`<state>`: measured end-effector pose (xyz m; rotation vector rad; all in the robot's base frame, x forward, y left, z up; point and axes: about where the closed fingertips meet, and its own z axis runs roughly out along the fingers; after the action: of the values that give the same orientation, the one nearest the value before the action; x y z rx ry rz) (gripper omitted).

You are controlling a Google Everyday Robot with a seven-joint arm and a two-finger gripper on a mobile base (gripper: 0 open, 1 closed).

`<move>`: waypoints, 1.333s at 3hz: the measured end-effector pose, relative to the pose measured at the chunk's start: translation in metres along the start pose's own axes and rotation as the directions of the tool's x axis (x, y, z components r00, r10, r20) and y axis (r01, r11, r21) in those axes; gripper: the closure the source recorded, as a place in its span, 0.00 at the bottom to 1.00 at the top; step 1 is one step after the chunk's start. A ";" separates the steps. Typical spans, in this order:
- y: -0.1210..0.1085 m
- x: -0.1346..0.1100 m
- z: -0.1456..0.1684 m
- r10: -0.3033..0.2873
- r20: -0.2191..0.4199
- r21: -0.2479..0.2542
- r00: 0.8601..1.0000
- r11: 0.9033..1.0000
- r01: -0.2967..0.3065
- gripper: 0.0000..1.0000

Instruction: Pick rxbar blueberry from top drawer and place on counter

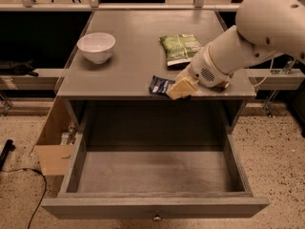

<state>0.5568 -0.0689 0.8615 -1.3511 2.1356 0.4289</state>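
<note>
The rxbar blueberry (159, 85), a small dark navy wrapper, is over the counter (128, 66) close to its front edge. My gripper (181, 88) holds the bar by its right end, low over the counter edge. The white arm reaches in from the upper right. The top drawer (155, 175) is pulled wide open below the counter, and its inside shows only bare grey wood. Its small round knob (155, 218) is at the bottom of the front panel.
A white bowl (96, 46) stands at the counter's left. A green snack bag (180, 48) lies behind the gripper. A cardboard box (53, 142) sits on the speckled floor left of the cabinet. Metal rails run along both sides.
</note>
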 end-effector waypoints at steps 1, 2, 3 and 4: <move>-0.011 -0.020 0.012 -0.014 -0.008 -0.001 1.000 1.000 0.014 1.00; -0.015 -0.024 0.014 -0.022 -0.007 0.001 1.000 1.000 0.022 1.00; -0.031 -0.038 0.026 -0.041 -0.012 -0.006 0.999 0.999 0.041 1.00; -0.084 -0.068 0.094 -0.069 -0.058 -0.065 0.996 0.996 0.065 1.00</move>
<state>0.6824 -0.0060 0.8321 -1.4841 2.1349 0.4372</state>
